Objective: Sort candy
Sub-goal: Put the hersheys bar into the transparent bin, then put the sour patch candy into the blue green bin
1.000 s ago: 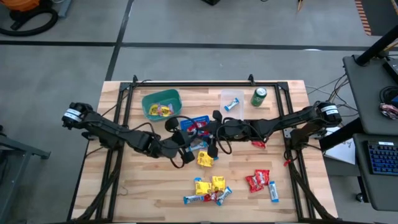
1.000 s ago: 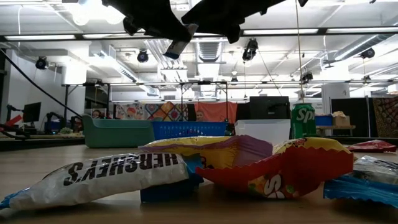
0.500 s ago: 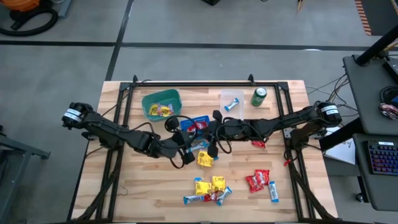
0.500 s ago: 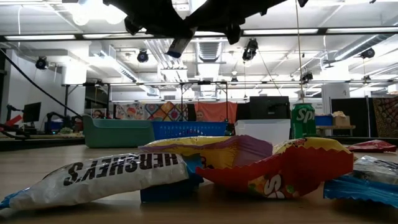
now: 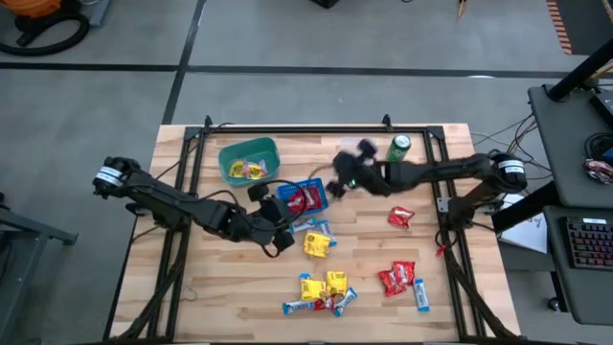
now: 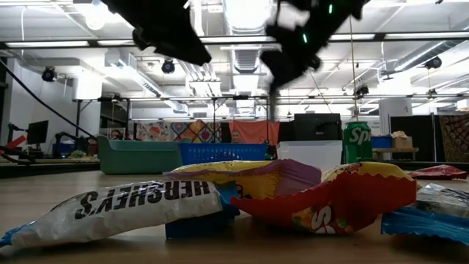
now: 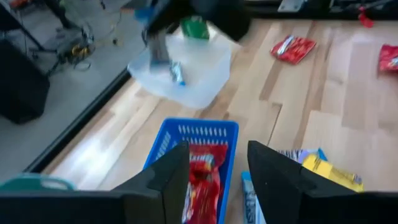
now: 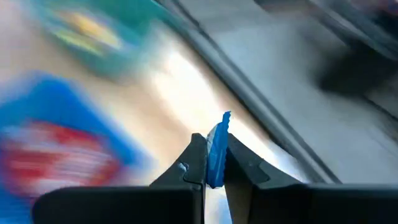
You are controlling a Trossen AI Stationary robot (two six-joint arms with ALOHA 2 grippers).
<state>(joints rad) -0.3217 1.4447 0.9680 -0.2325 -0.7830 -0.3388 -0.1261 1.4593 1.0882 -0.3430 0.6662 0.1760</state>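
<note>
Beside the clear plastic tub (image 5: 357,153), near the green drink can (image 5: 398,149), the right gripper (image 8: 210,163) is clenched on a thin blue-wrapped candy bar (image 8: 217,146), pinched only by its edge — a shallow hold that could slip before the bar is over the tub, dropping it on the wooden surface (image 5: 220,297) or into the blue mesh basket (image 5: 304,198) of red packets just beside the tub. The left gripper (image 7: 216,168) hangs released over that basket, holding nothing. Both arms are close together here — a crossing move risks contact. More candy lies loose, well away from the tub, toward the surface's near edge (image 5: 326,290).
</note>
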